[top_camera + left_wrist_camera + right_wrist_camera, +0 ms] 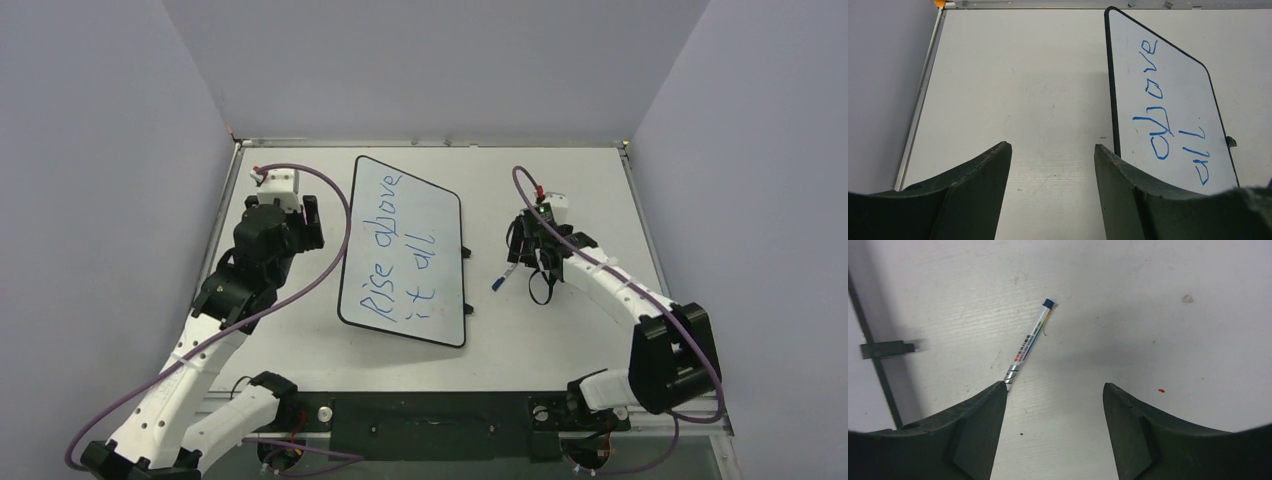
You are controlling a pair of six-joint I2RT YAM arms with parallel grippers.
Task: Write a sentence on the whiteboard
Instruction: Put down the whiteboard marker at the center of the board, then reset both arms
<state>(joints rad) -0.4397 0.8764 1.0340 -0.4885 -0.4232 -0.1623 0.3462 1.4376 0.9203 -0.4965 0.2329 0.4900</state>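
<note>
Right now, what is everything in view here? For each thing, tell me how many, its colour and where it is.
table: one, white, under everything
whiteboard: one, white with a thin black frame, mid-table
sentence: one, blue, "Rise above it all" in two lines on the whiteboard
marker: one, silvery with a blue end, flat on the table, apart from the whiteboard
board feet: two, black, on the whiteboard's edge facing the marker
cables: two, purple, one looping at each side of the whiteboard
arms: two, white and black, bases at the near edge
left claw: one, dark, open and empty, beside the whiteboard
right claw: one, dark, open and empty, over the marker's end
</note>
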